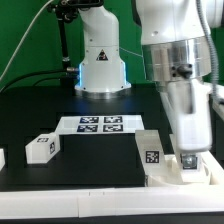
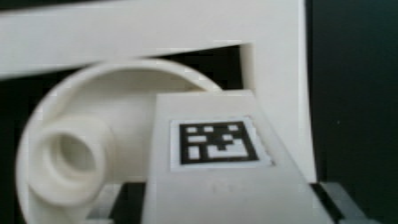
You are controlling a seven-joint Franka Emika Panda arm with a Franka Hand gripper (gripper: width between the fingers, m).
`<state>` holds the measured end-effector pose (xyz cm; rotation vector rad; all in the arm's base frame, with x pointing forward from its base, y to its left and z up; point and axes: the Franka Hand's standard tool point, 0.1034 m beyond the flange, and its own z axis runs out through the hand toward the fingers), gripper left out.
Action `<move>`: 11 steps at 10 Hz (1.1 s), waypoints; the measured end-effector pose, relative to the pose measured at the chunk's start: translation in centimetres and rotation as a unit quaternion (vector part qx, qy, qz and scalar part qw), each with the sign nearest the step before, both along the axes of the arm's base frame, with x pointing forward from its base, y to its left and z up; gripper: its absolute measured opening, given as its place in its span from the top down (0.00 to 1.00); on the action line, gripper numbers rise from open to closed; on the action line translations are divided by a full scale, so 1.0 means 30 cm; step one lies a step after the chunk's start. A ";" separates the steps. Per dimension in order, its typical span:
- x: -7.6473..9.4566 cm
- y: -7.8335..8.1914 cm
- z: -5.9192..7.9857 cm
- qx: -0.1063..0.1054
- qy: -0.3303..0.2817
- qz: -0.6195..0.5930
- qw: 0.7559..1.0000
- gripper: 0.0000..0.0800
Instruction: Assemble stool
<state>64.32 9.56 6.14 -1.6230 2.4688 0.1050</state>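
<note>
The tool [image 1: 190,158] hangs low at about 4 o'clock in the exterior view, near the front edge of the black bench [image 1: 90,168]. The wrist view shows its jaws about half open, clamped on a held leg [image 2: 217,140] whose square tag faces the camera, with a grey finger [image 2: 118,200] against either side. Just beside that leg lies the seat [image 2: 80,130], a thick round disc with one socket showing, and behind both runs a white wall piece [image 2: 143,45]. The room here is tight, with leg, seat and wall crowded together.

At 9 o'clock from the tool, just beside it, a second leg [image 1: 152,156] stands slightly tilted. I cannot tell whether it touches the tool. Open black bench stretches from there toward 8 o'clock, where a loose leg [image 1: 42,147] lies well apart. The marker board [image 1: 100,124] lies flat at the centre, in front of the arm's base [image 1: 100,62].

In the exterior view the seat, the wall and the fingertips merge into one white mass beneath the tool and cannot be separated. A white piece [image 1: 2,157] at 9 o'clock is cut off by the frame edge. The wrist view is blurred, and the held leg covers part of the seat.
</note>
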 end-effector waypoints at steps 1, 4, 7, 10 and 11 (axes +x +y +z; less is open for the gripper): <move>-0.002 0.001 -0.001 0.008 0.002 -0.056 0.998 0.58; -0.002 0.002 0.000 0.016 0.007 -0.097 0.995 0.58; -0.017 0.019 -0.007 0.009 0.010 -0.036 0.999 0.31; -0.011 0.121 0.108 -0.003 -0.053 0.161 0.986 0.20; -0.005 0.131 0.131 -0.014 -0.064 0.218 0.974 0.19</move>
